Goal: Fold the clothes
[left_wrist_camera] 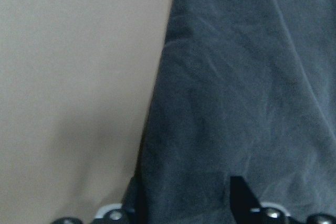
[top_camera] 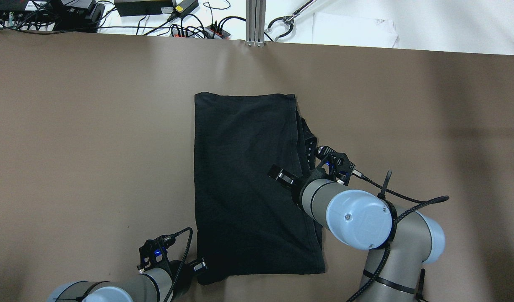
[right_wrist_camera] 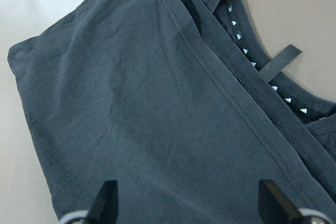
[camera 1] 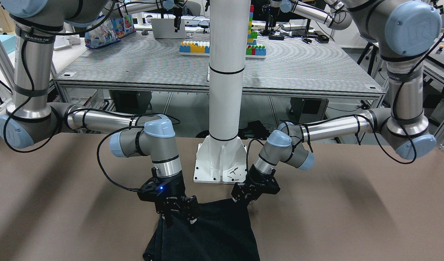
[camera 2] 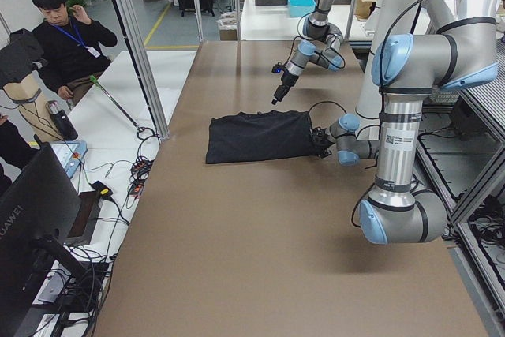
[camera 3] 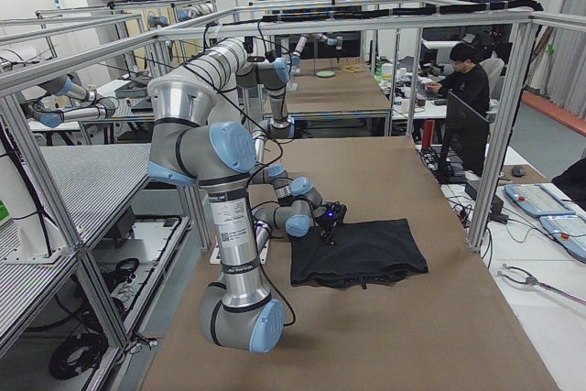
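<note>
Brown table (top_camera: 72,126) beneath black clothes (top_camera: 248,176); grey slatted bench (camera 1: 135,69) beyond.

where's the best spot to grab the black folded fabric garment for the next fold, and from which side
Probably the two near corners of the black fabric garment, approached low from the robot's side: it lies flat, long axis running away from the robot, and its right edge shows loose stacked layers.
</note>
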`<state>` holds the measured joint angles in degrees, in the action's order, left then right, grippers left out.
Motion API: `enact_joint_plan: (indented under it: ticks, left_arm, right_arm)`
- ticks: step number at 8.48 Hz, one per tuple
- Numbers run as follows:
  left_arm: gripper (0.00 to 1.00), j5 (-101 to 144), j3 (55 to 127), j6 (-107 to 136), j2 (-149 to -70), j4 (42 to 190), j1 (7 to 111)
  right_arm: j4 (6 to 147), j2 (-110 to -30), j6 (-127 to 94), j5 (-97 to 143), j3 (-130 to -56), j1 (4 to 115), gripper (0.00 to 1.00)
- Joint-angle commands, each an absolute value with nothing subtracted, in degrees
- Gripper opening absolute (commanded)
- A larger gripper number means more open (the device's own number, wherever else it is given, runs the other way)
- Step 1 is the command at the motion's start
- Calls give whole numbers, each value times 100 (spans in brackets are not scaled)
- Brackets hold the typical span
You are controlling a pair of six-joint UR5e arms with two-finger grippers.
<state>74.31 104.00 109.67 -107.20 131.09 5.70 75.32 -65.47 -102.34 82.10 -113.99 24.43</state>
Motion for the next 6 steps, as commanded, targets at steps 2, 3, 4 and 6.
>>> enact_joint_plan:
  ticks: [2,3,4,6]
  left_arm:
    - [0,7401,10458,10934,-10679,13113,571]
    - [0,7400,10642,10934,-10627,13105,580]
    - [0,7418,10844,10925,-10495,13096,580]
    - [0,7444,11126,10916,-10214,13096,589]
  right_arm:
    - [7181,-6697,-10239,8209,-11391,2443,94]
    - [7181,-6706,-10239,8209,-11382,2435,94]
    - [7181,-6741,-10239,8192,-11382,2365,94]
    - [7189,-6828,-10274,8034,-11382,2190,93]
